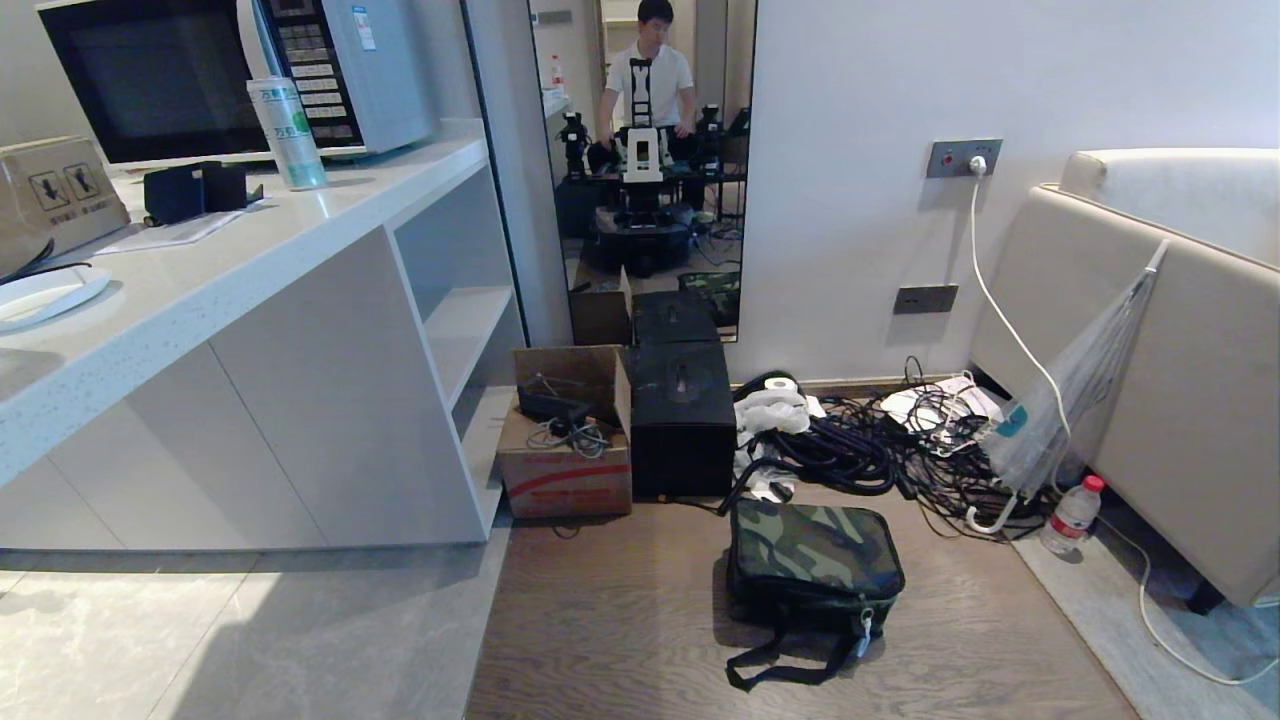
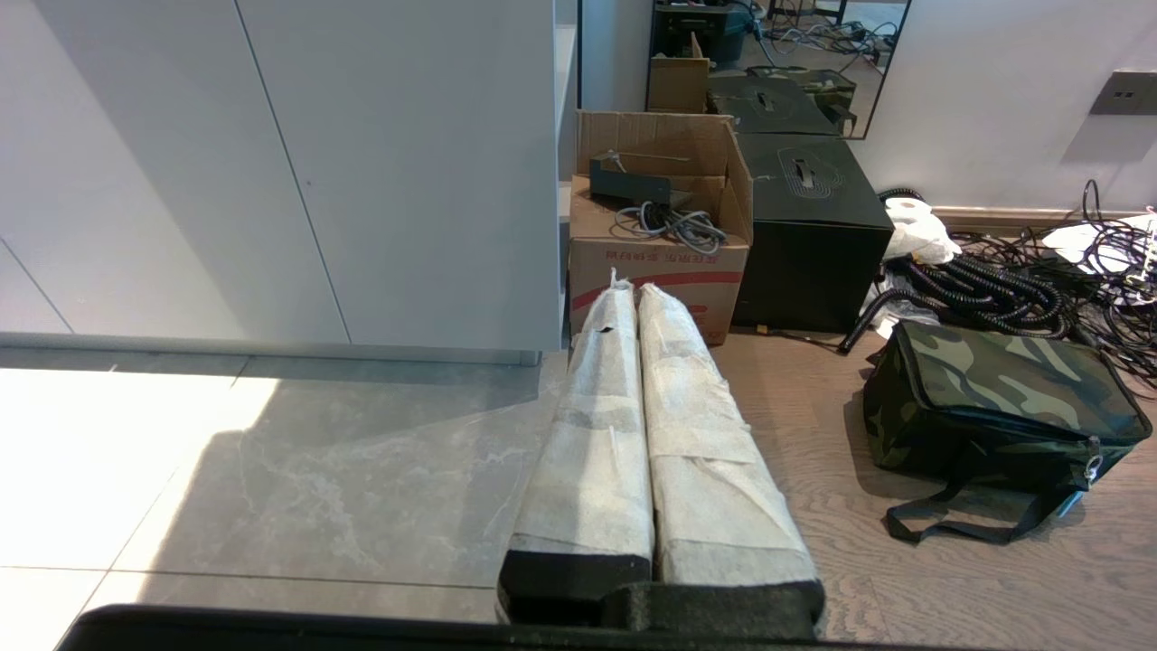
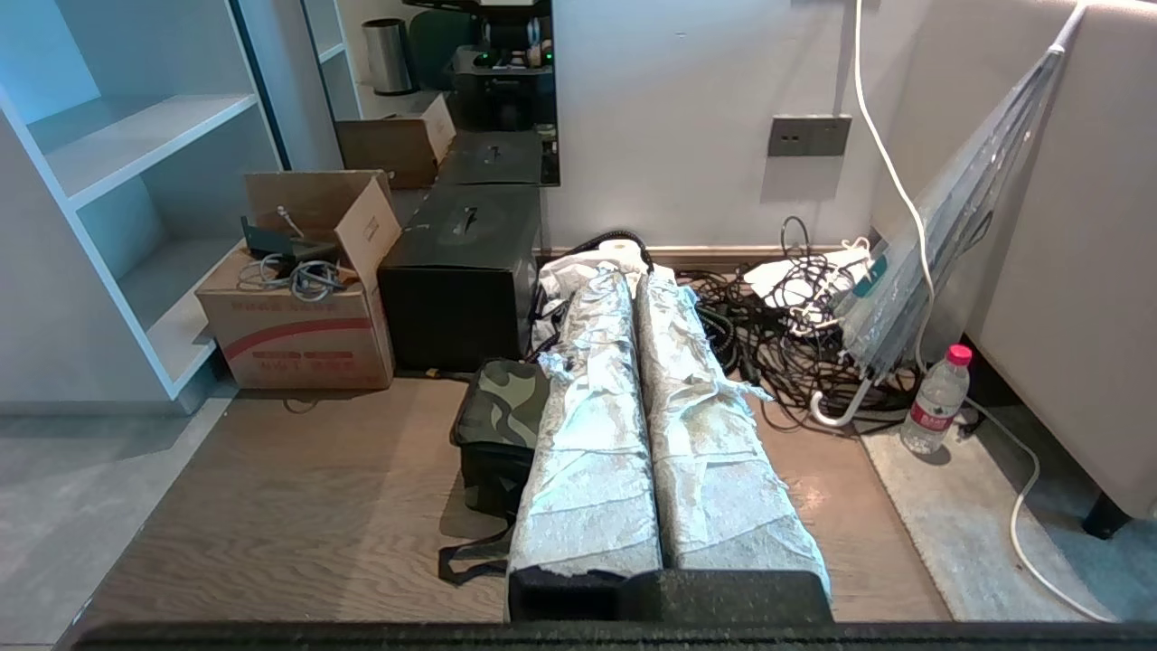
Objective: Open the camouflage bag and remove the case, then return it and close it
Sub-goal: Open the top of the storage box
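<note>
The camouflage bag (image 1: pixel 812 562) sits zipped shut on the wooden floor, its black strap trailing in front and a white zipper pull (image 1: pixel 864 628) at its near corner. It also shows in the left wrist view as the camouflage bag (image 2: pixel 994 407) and, partly behind the fingers, in the right wrist view as the camouflage bag (image 3: pixel 499 416). The case is hidden. My left gripper (image 2: pixel 635 291) is shut and empty, well short of the bag. My right gripper (image 3: pixel 630 276) is shut and empty, held above the floor before the bag. Neither arm appears in the head view.
Behind the bag stand a plain black cube box (image 1: pixel 682 418) and a red-striped cardboard box (image 1: pixel 567 432). A tangle of black cables (image 1: pixel 880 450), an umbrella (image 1: pixel 1070 390) and a water bottle (image 1: pixel 1070 515) lie right, by a sofa (image 1: pixel 1180 380). A white cabinet (image 1: pixel 300 400) stands left. A mirror (image 1: pixel 650 160) reflects a person.
</note>
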Controlling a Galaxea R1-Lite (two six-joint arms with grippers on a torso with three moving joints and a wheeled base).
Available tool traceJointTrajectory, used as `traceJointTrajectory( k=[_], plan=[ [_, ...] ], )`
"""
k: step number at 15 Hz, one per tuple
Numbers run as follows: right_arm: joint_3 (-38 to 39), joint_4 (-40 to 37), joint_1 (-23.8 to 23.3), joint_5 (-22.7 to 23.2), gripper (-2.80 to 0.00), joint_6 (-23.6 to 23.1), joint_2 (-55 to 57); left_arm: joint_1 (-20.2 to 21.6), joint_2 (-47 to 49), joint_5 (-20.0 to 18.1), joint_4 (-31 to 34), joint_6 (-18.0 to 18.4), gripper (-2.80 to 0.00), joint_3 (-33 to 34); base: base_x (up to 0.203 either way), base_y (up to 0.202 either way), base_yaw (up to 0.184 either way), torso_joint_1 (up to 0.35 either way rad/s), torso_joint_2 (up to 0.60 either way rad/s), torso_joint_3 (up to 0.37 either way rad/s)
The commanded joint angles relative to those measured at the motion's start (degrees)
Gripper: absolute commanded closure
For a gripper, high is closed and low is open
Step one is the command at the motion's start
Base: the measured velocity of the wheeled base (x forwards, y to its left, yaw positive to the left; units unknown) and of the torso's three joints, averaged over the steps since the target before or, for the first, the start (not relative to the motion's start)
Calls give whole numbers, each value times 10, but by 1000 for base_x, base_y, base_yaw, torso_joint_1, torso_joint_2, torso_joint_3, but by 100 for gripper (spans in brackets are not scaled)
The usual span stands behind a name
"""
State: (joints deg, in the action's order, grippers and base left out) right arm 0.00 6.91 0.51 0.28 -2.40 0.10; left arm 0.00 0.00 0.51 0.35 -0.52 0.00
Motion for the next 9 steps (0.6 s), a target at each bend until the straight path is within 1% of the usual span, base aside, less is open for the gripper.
traceJointTrajectory(
  k=[1,9],
  plan=[
    [23,1,0,0,0,0,0,0,0,0,1,0,0,0,0,0,0,0,0,0],
    [23,1,0,0,0,0,0,0,0,0,1,0,0,0,0,0,0,0,0,0]
  ],
)
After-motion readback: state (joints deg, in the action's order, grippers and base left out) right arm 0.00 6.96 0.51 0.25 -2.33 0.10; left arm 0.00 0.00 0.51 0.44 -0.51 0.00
